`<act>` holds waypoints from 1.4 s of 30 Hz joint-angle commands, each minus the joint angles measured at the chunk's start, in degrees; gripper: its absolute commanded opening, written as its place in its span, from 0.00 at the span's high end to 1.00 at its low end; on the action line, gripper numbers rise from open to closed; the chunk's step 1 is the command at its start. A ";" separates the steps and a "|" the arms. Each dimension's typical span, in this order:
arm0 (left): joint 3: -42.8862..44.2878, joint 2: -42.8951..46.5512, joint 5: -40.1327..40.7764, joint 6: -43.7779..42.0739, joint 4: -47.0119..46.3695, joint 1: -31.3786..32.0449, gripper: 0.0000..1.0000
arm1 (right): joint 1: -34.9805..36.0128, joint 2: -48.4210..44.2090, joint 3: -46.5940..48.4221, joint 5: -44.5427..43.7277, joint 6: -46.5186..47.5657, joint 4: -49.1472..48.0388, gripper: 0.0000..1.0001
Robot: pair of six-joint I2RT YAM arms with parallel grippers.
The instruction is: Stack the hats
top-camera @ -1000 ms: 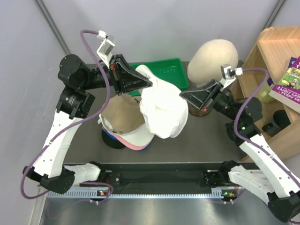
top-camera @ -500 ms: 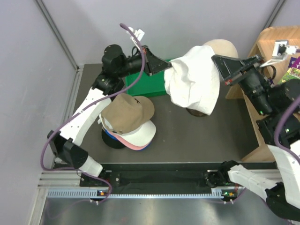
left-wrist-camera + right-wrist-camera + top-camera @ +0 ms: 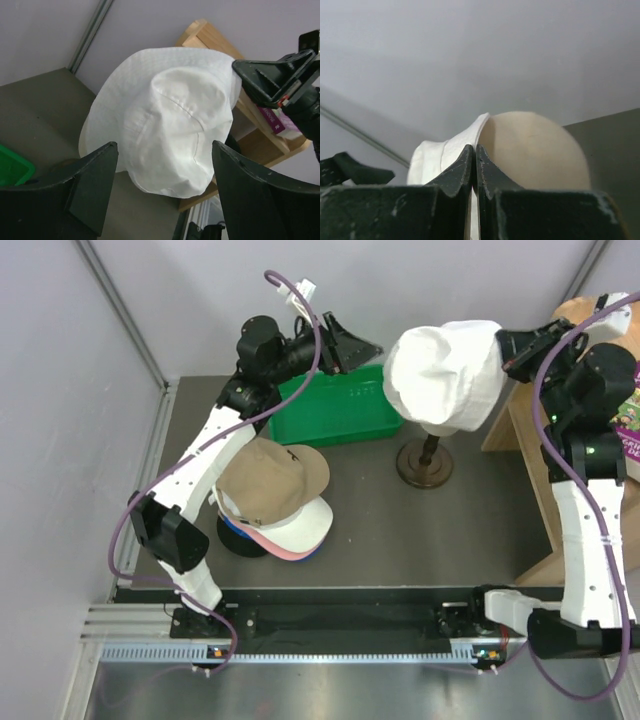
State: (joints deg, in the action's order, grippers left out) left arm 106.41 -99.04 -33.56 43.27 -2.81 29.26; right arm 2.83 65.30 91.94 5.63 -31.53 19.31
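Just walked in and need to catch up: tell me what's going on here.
The right gripper has its jaws shut on the edge of a white hat draped over the cream mannequin head. The left gripper faces that hat, jaws open, touching nothing. The other caps lie piled on the left side of the table, a khaki cap on top; the white hat is not yet on that pile.

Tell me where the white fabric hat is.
Top view, rear right: the white fabric hat lies over the cream foam head, right gripper pinching its edge.
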 commanded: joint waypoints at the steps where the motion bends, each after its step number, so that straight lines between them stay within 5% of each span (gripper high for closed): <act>1: 2.84 1.66 2.18 -4.05 0.69 -0.43 0.16 | -8.17 2.28 2.80 6.49 -2.30 -5.59 1.00; 5: 1.26 3.68 3.68 -6.96 4.21 -1.48 0.04 | -10.82 4.66 3.86 7.47 -2.22 -5.87 1.00; 18: -3.31 1.75 -1.59 -5.65 3.25 -2.89 0.03 | -10.83 8.70 4.04 -6.84 10.42 1.69 1.00; 33: -4.98 1.13 -3.53 -7.14 4.30 -2.89 0.04 | 2.87 12.13 0.00 -28.73 19.66 5.03 1.00; 42: -4.98 1.84 -2.47 -9.87 7.82 -3.59 0.04 | 5.86 11.34 -4.84 -29.45 16.15 5.56 1.00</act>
State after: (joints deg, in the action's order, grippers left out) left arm 101.38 -98.04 -36.12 35.38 4.47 26.26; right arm 6.11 75.61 90.96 -22.81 -14.22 20.10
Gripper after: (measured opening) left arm 0.964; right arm 0.011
